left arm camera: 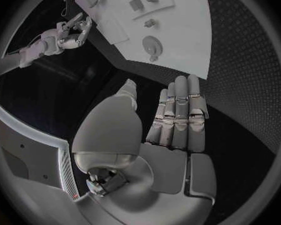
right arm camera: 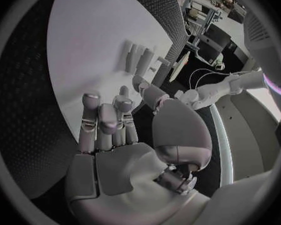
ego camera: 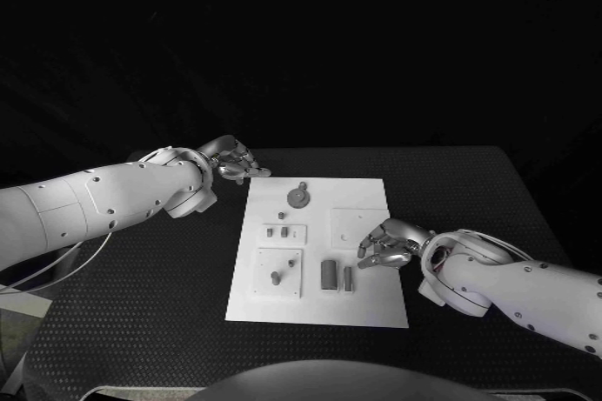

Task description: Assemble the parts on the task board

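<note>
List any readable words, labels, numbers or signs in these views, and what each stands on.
None can be read. The white task board, its grey parts, the black table, the left hand and the right hand bear no visible lettering.

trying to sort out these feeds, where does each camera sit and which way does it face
Head view: on the robot's head, looking down at the task board; both white arms come in, left robot hand and right robot hand both empty.
Left wrist view: behind the left robot hand, facing the board.
Right wrist view: behind the right robot hand, facing the board.
Shared: all three show the board; each wrist view shows the other arm.
</note>
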You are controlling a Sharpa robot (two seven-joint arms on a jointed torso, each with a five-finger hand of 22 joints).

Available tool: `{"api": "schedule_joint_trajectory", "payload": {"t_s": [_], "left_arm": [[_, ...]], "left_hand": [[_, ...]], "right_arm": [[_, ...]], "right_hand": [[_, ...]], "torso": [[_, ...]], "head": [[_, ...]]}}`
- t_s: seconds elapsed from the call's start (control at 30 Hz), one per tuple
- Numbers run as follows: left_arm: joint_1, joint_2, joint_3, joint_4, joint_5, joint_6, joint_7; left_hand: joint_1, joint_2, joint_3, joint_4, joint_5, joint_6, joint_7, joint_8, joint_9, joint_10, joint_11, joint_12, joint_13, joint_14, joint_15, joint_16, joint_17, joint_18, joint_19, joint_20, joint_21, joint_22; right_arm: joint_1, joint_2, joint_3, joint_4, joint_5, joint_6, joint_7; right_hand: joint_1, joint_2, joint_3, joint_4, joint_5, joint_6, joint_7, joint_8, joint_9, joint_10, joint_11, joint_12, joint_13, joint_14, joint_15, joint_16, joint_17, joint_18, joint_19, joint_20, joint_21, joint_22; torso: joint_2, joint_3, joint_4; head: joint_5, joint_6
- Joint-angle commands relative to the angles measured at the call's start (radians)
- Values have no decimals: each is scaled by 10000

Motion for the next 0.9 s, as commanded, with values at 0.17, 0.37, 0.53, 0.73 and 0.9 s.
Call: {"api": "schedule_joint_trajectory", "payload": {"t_s": [0.17,0.37,0.53,0.73,0.9], "left_arm": [[6,30,3,1,-22,59,64],[6,44,2,-2,-30,65,20],[6,40,2,1,-32,64,20],[6,40,2,5,-33,66,21],[6,36,1,5,-33,65,20]], "left_hand": [[100,24,-62,23,12,71,4,-70,-13,-19,27,3,-12,71,8,-67,17,136,58,-13,25,-17],[116,43,-64,21,11,69,5,-73,-17,-20,27,2,-13,73,7,-69,19,136,59,-13,25,-20],[127,61,-67,22,11,69,6,-75,-20,-20,28,2,-14,74,7,-70,20,135,59,-13,25,-22],[132,62,-74,22,11,68,7,-76,-23,-22,28,1,-14,74,8,-71,21,135,59,-12,24,-24],[135,63,-79,22,11,67,8,-77,-24,-22,28,1,-15,75,8,-72,21,134,58,-12,24,-25]], "right_arm": [[-75,61,-2,-14,-1653,-18,1163],[-128,183,-2,-106,-1944,272,1146],[-204,309,-5,-180,-2098,452,1087],[-294,469,-9,-283,-2261,499,1027],[-331,519,-9,-313,-2268,553,999]], "right_hand": [[416,276,-102,-2,-35,-618,459,-19,-62,-60,107,-17,5,-47,112,-52,-17,264,-133,-7,-24,13],[227,1008,-123,195,-35,-624,494,-6,-114,-108,142,-34,-6,-85,146,-63,-14,236,-185,47,-45,2],[194,1136,-127,143,-35,-609,496,6,-134,-118,145,-25,-3,-97,150,-55,-6,239,-207,57,-37,11],[126,1246,-146,98,-34,-671,513,-16,-180,-137,160,-21,-3,-116,162,-52,1,246,-232,69,-28,20],[62,1345,-156,63,-33,-854,561,-41,-266,-166,204,-22,-9,-138,201,-51,7,260,-264,83,-22,25]], "torso": [[2,1,2],[1,-10,7],[-1,-18,11],[-2,-19,13],[-1,-17,11]], "head": [[-4,-4],[-12,-3],[-12,-11],[-7,-16],[6,-24]]}}
